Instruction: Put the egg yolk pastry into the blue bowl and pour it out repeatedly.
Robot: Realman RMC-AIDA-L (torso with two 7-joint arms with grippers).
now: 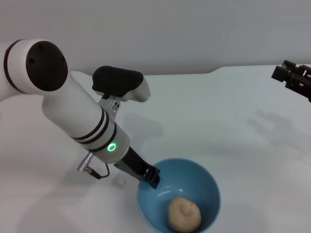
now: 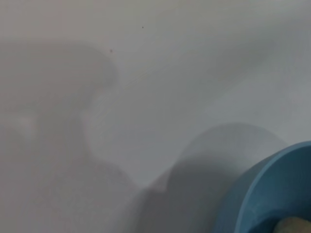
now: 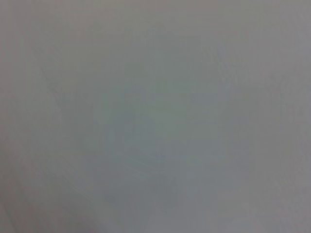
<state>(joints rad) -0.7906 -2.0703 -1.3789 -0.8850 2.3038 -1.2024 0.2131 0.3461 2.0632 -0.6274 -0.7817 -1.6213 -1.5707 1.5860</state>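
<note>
While I watched the head view, my left gripper (image 1: pixel 151 177) sat at the far-left rim of the blue bowl (image 1: pixel 206 182), its dark fingers pinched on that rim, one tip inside the wall. From there the white left arm (image 1: pixel 73 104) ran up and back to the left, a green ring lit near its wrist. Inside the bowl, the egg yolk pastry (image 1: pixel 184 214) lay on the bottom, toward the near side. My left wrist view caught only the bowl's edge and a sliver of pastry. The bowl stood on the white table (image 1: pixel 218 111). My right gripper (image 1: pixel 293 77) hung far off at the right edge; whether it was spread I couldn't tell.
</note>
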